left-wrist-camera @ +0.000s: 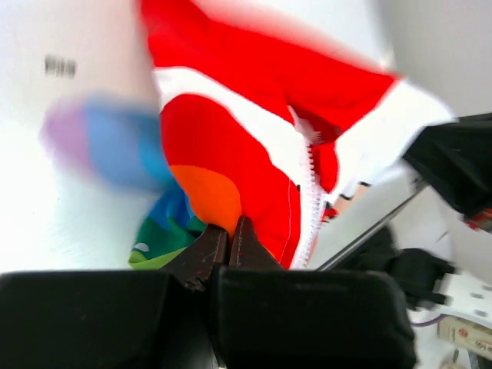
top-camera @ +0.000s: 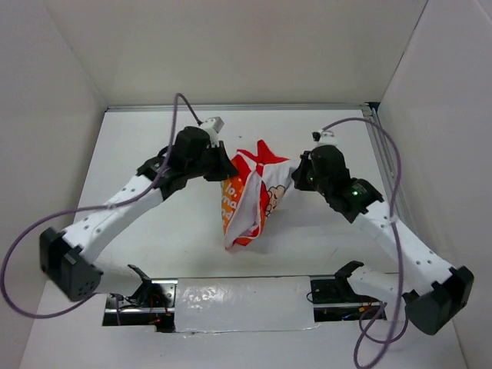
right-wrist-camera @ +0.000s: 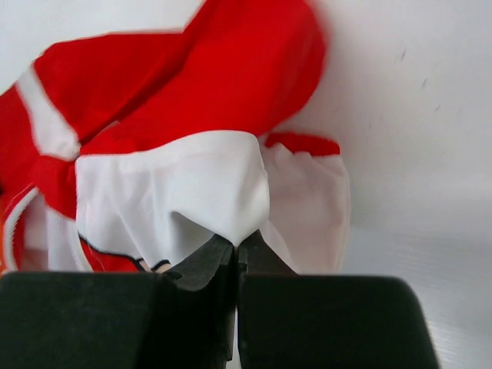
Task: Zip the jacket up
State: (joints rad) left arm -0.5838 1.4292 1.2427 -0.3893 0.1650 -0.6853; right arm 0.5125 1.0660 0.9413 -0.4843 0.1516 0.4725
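Hanging bunched between the two arms, the jacket (top-camera: pixel 250 196) is over the middle of the table (top-camera: pixel 146 231), its red upper part spread widest and its white, orange and red folds narrowing toward the near edge. Whether its lower tip touches the table cannot be told.

In the left wrist view, the jacket's zipper (left-wrist-camera: pixel 311 181) runs as a line of white teeth down between red panels, with rainbow stripes blurred to one side.

The left pincer (top-camera: pixel 223 169) is at the jacket's left upper corner. Seen from its wrist, the left pincer (left-wrist-camera: pixel 228 234) is pinched tight on a fold of red and orange fabric.

The right pincer (top-camera: pixel 298 177) is at the jacket's right upper corner. From its own wrist the right pincer (right-wrist-camera: pixel 237 246) is clamped narrow on a fold of white fabric, with red cloth above it.

Purple cables (top-camera: pixel 388 154) loop from both arms, out to either side of the jacket.
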